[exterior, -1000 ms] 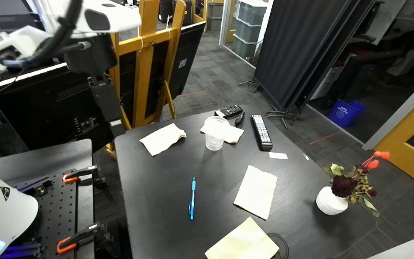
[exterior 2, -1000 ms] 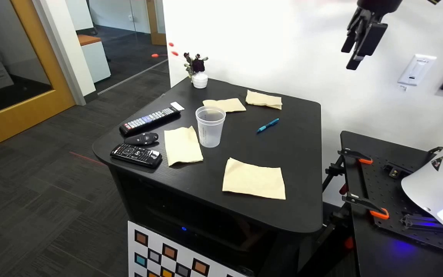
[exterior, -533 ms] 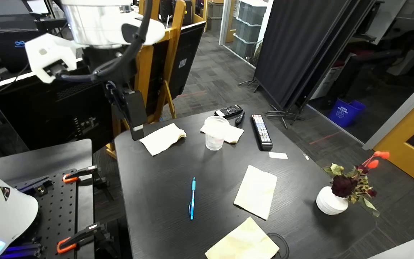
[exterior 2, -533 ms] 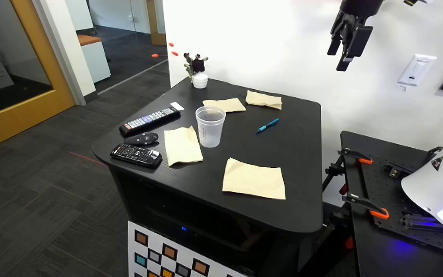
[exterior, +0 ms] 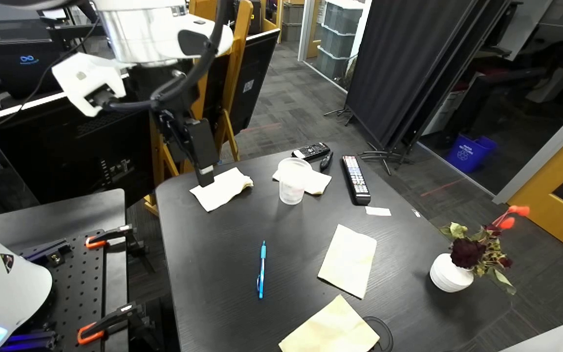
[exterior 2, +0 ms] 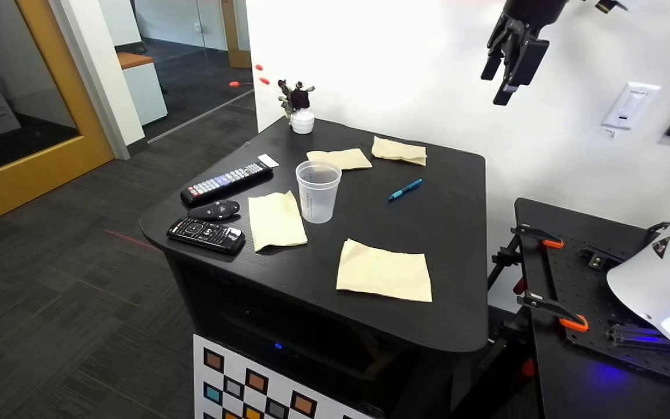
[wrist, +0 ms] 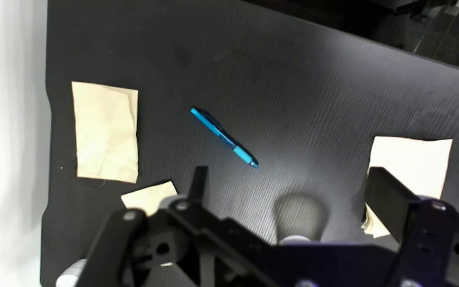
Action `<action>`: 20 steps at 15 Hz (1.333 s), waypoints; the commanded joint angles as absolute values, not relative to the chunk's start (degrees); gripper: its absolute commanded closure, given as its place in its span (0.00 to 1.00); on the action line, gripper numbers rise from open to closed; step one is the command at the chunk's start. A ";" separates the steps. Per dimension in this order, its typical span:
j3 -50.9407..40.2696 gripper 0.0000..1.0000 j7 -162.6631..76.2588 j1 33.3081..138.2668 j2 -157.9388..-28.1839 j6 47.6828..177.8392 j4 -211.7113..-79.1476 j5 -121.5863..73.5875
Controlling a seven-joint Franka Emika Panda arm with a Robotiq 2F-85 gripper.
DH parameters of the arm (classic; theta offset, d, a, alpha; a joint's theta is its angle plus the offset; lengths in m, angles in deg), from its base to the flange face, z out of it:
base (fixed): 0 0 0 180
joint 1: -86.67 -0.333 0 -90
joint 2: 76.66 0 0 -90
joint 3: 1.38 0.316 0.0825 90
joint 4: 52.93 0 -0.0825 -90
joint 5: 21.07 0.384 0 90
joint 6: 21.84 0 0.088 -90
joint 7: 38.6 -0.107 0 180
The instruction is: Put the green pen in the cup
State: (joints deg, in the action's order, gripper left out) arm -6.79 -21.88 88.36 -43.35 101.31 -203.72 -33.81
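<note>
— Starting up close, how is the gripper (wrist: 289,173) standing?

— Released: in the wrist view its two fingers (wrist: 199,185) are standing wide apart.

— And where is the blue pen (wrist: 228,140) lying relative to it?

— It's lying on the dark table (wrist: 313,79), well below the gripper. In the wrist view it's showing beyond the fingertips, nearer the finger on the picture's left, its writing end slanting toward the gap and its clip end pointing away.

— What is sitting farther off?

— In an exterior view, nearest that camera, a folded sheet (exterior 2: 384,270) is lying flat. Past it, a short remote (exterior 2: 207,234) and a small rounded device (exterior 2: 214,210) are resting near the table edge. A second sheet (exterior 2: 277,221) is lying just beside the cup (exterior 2: 318,195); I can't tell if they're touching.

— Is the cup standing up?

— Yes, it's standing upright, and the pen is lying farther back, apart from it. Behind, two more sheets (exterior 2: 344,158) are lying, and at the far corner a white pot (exterior 2: 302,123) is holding dark flowers (exterior 2: 300,99). The pale wall (exterior 2: 370,58) is rising behind, and the gripper is hanging before it, above table height.
</note>
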 commanded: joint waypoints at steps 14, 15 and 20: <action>-13.23 0.00 16.02 89.42 -72.42 116.72 -193.27 -33.37; -12.96 0.00 17.75 89.61 -73.73 117.82 -193.00 -32.59; -11.32 0.00 15.97 90.69 -73.24 117.09 -194.44 -33.31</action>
State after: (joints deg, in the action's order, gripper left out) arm -12.70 15.90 89.33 -73.25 117.18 -194.48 -33.44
